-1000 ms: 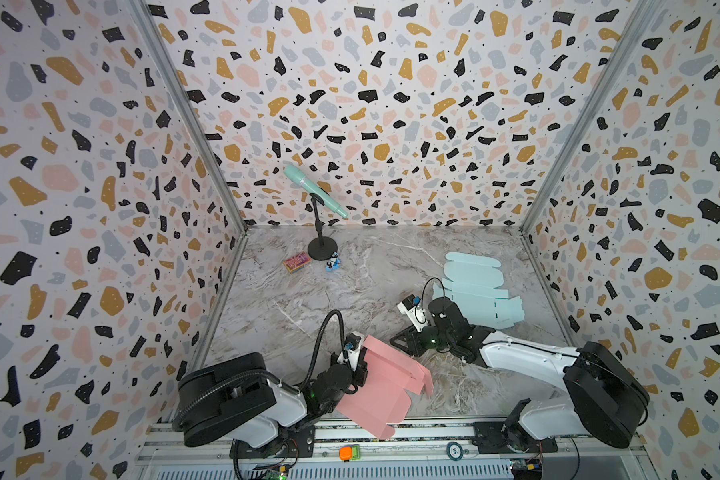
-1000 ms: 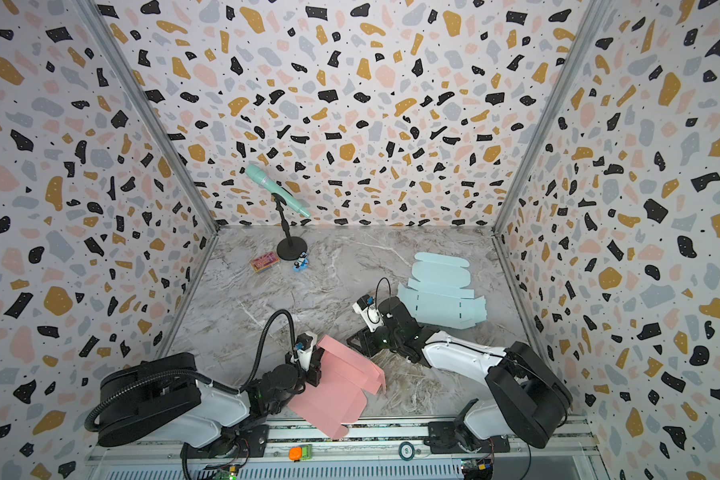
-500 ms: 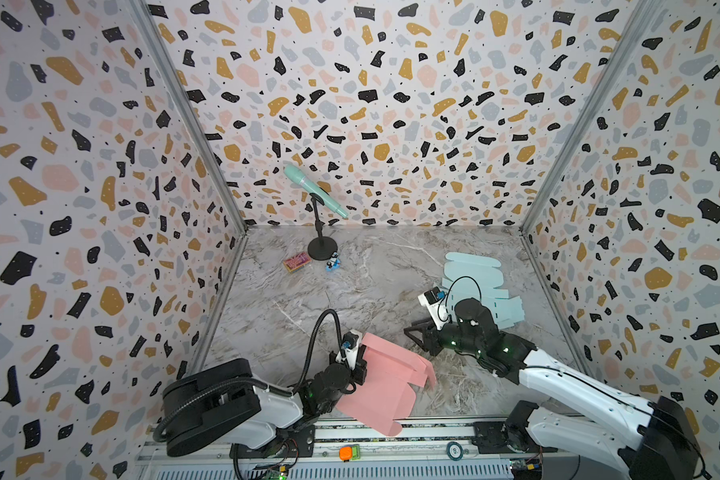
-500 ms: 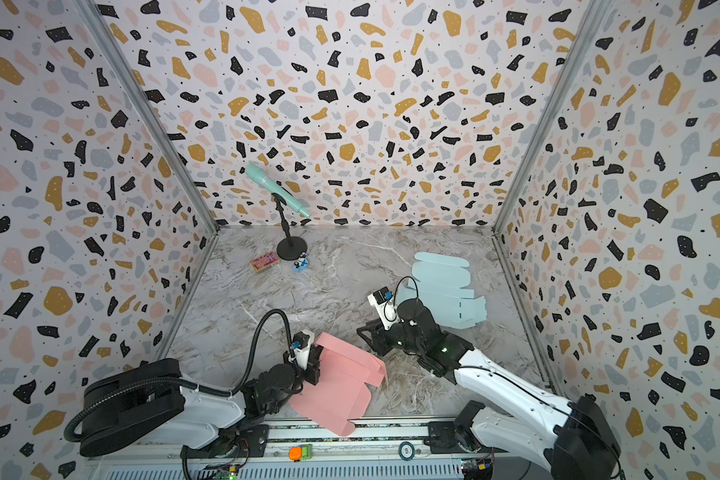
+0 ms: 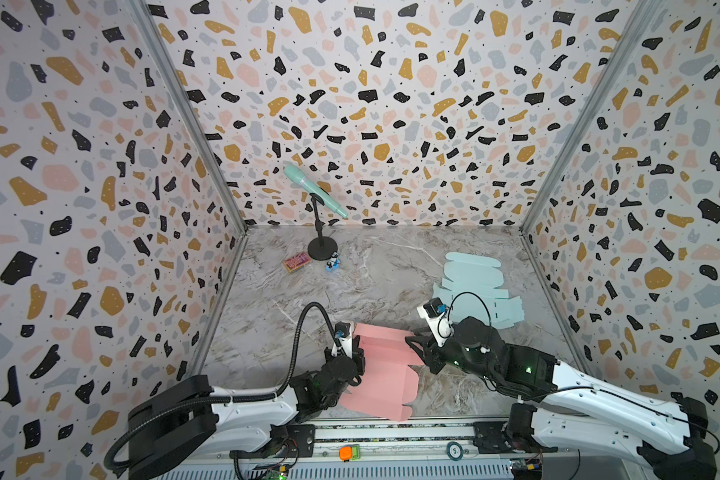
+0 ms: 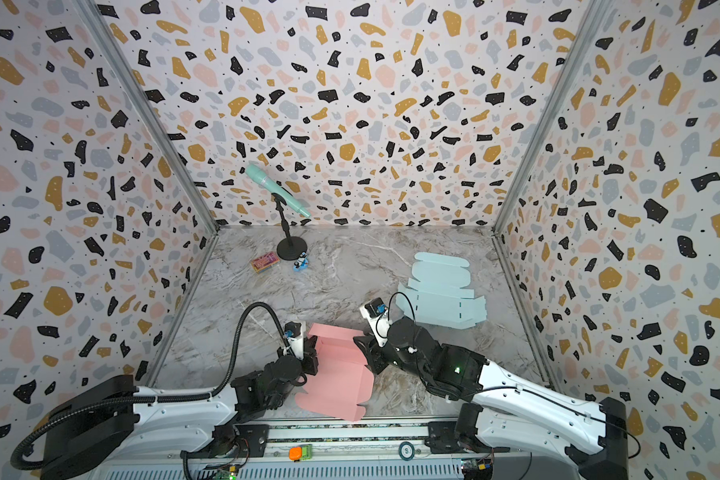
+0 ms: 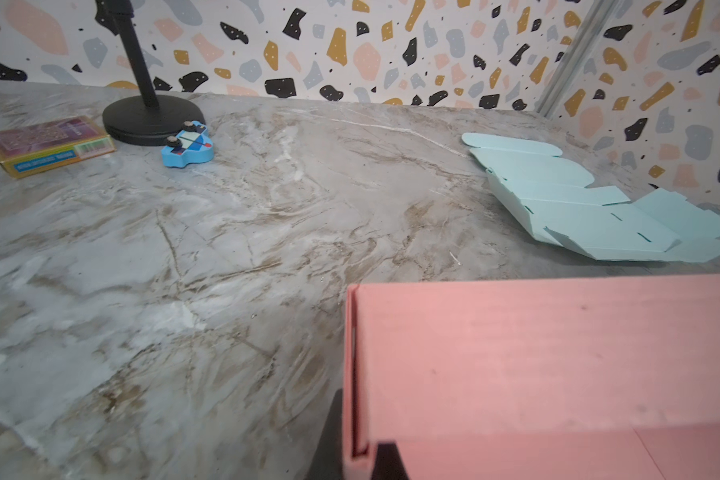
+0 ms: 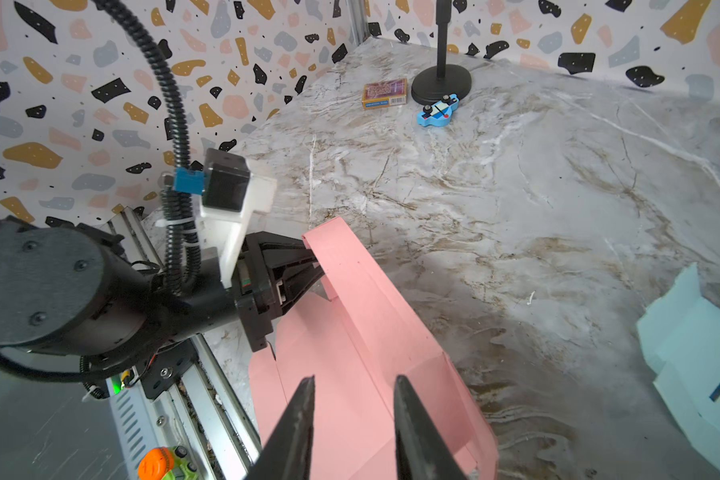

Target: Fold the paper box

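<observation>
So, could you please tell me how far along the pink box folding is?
Early stage. Done: one side flap of the pink paper box stands raised. In hand: the left gripper is shut on that flap; the right gripper is open at the opposite side, gripping nothing. Left: the rest of the sheet lies unfolded, and the light blue blank lies flat.

On the table [image 5: 371, 282], the box [image 5: 381, 370] lies at 6 o'clock, the flat sheet [image 5: 479, 286] at 2, and the stand [image 5: 322, 249] at 11, with cards [image 5: 296, 262] and toy [image 5: 332, 263] just beside it.
</observation>
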